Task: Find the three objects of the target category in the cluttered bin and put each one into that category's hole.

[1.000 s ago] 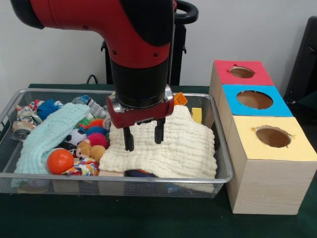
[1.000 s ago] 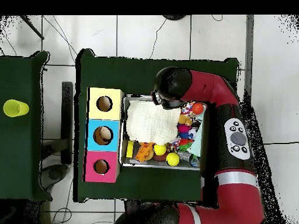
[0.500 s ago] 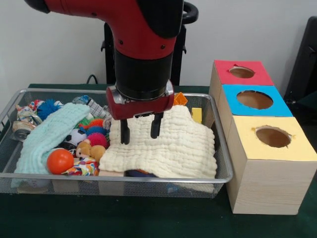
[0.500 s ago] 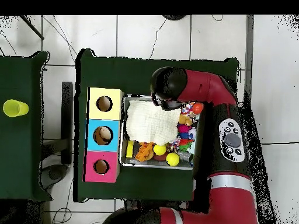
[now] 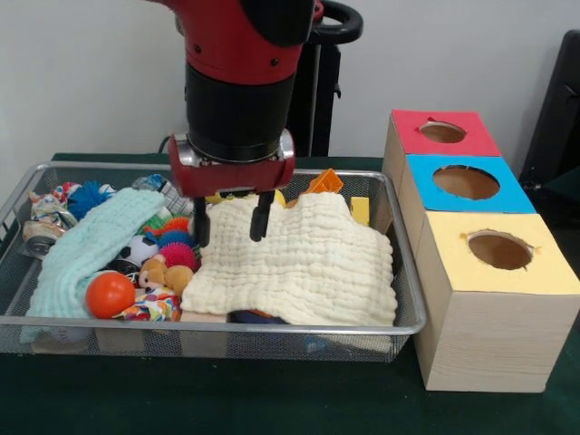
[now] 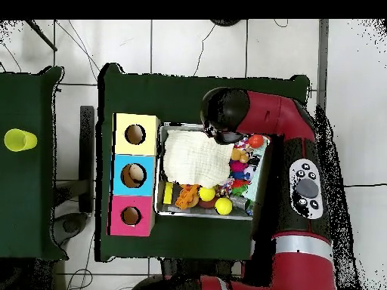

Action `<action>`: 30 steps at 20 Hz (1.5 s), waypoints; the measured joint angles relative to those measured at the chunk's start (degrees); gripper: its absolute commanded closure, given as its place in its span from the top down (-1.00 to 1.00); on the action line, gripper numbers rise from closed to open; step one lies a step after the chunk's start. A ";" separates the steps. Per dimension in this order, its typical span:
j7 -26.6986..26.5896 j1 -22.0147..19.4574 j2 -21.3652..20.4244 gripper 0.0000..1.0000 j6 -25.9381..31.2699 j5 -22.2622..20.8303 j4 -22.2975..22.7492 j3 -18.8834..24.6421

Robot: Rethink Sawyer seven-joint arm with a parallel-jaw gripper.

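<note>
My gripper [image 5: 230, 224] hangs open over the left edge of a cream cloth [image 5: 308, 263], with nothing between its fingers [image 5: 260, 217]. The cloth covers the right half of the wire bin [image 5: 227, 322] and hides whatever lies beneath it. Left of the cloth lie a mint cloth [image 5: 86, 249], an orange ball [image 5: 110, 294], spiky toys [image 5: 177, 245] and a small plush [image 5: 163, 274]. In the overhead view the arm [image 6: 224, 121] hides the gripper, and two yellow balls [image 6: 207, 194] [image 6: 223, 205] lie past the cream cloth [image 6: 196, 155].
Three wooden boxes stand to the right of the bin, each with a round hole: red [image 5: 442, 132], blue [image 5: 466, 182] and yellow [image 5: 499, 249]. An orange piece [image 5: 324, 181] and a yellow block [image 5: 360, 210] lie at the bin's far side. A yellow-green cup [image 6: 20, 140] stands on a separate table.
My gripper has risen and shifted left in the front view, from over the middle of the cream cloth to its left edge. It stays open and holds nothing.
</note>
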 measured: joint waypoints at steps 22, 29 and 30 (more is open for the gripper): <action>0.27 -4.82 1.51 1.00 -9.89 0.98 6.08 4.03; 0.27 -4.54 4.46 1.00 -9.90 0.99 6.37 5.13; 0.27 -4.38 4.85 1.00 -9.90 0.96 6.38 5.14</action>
